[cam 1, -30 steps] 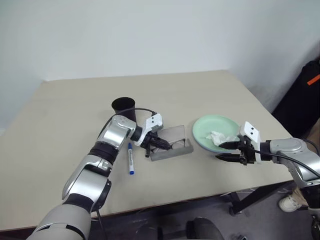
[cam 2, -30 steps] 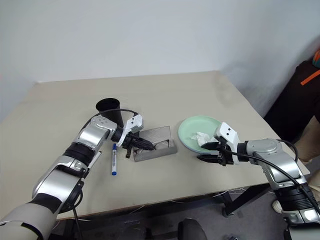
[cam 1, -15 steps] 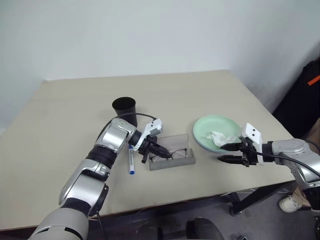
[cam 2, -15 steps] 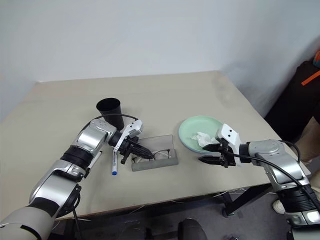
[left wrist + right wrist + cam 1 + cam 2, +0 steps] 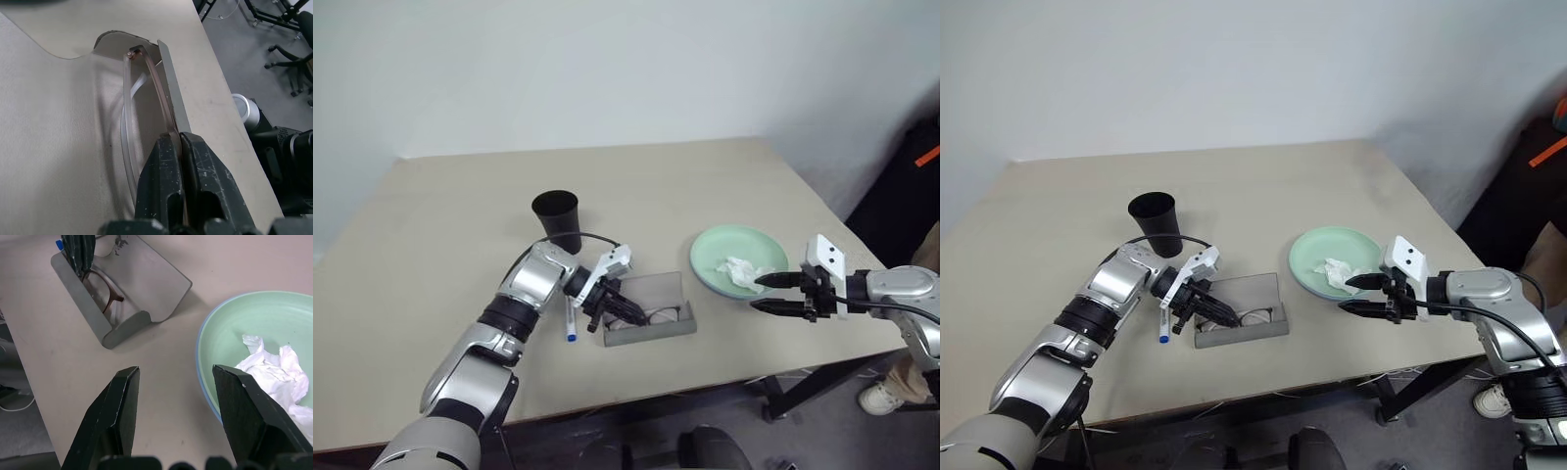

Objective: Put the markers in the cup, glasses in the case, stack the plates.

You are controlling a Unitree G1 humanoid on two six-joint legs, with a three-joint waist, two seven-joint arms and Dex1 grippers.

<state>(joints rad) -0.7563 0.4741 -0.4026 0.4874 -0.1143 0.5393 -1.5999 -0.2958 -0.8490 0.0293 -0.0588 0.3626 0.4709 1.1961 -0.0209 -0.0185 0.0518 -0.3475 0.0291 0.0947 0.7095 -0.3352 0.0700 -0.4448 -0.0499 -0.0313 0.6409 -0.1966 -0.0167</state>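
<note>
The left gripper (image 5: 180, 147) has its fingers pinched on the bridge of the glasses (image 5: 108, 290), which lie inside the open grey case (image 5: 651, 311). A blue-capped marker (image 5: 570, 321) lies just beside the case, the black cup (image 5: 557, 218) behind it. The right gripper (image 5: 177, 396) hangs spread wide, empty, beside the stacked plates (image 5: 710, 256) holding a crumpled tissue (image 5: 742, 270).

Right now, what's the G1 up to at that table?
Its left gripper is shut on the glasses, which sit inside the open grey case. The right gripper hovers with open jaws beside the plates, green stacked on blue, with a crumpled tissue on top. A blue-capped marker lies on the table by the black cup, not yet put in.
</note>
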